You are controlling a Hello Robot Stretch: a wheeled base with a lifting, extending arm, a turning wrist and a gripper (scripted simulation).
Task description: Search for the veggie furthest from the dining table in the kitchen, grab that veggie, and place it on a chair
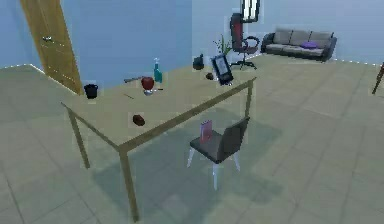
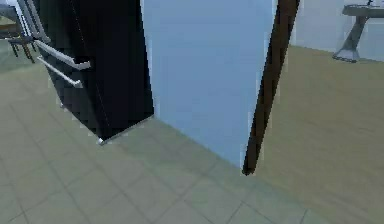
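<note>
**Dark lump on the bench, too small to name**

Hard to make out: a small dark reddish lump point(image 1: 138, 120) lying on the wooden bench point(image 1: 185, 105) near its front edge, possibly the veggie. Just beside the bench, a dark chair point(image 1: 228, 142) with a pinkish thing point(image 1: 206, 130) on its seat.

Forward view: dark mug point(image 1: 91, 91), blue bottle point(image 1: 156, 68), wooden door point(image 1: 52, 45), grey sofa point(image 1: 298, 42) far back.

Arm side view: black fridge point(image 2: 100, 60) cut off at the top, pale blue wall point(image 2: 205, 70), dark door frame point(image 2: 268, 90), tiled floor point(image 2: 90, 185).

Cannot tell how the jaws stand.

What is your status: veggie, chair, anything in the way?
Dining table ahead, chair beside it. Pink thing at chair seat, may hinder placing. Small dark lump on tabletop, kind unclear. Black fridge on arm side.
</note>
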